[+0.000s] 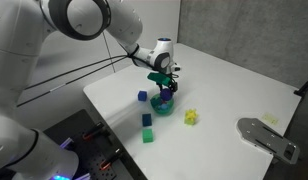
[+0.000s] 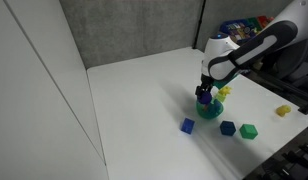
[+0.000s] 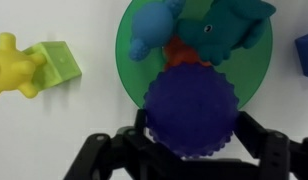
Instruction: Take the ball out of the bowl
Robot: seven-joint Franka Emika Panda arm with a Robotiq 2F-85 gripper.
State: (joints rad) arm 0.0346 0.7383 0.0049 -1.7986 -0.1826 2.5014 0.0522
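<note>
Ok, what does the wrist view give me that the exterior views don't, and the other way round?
Wrist only: a clear look at the bowl's contents, a blue toy, a teal toy and something red beside the ball. The gripper fingers flank the ball, but contact is unclear. Exterior only: the arm, the green cube, a grey metal plate and the wider table. Both: the bowl, a blue cube and the yellow toy.
</note>
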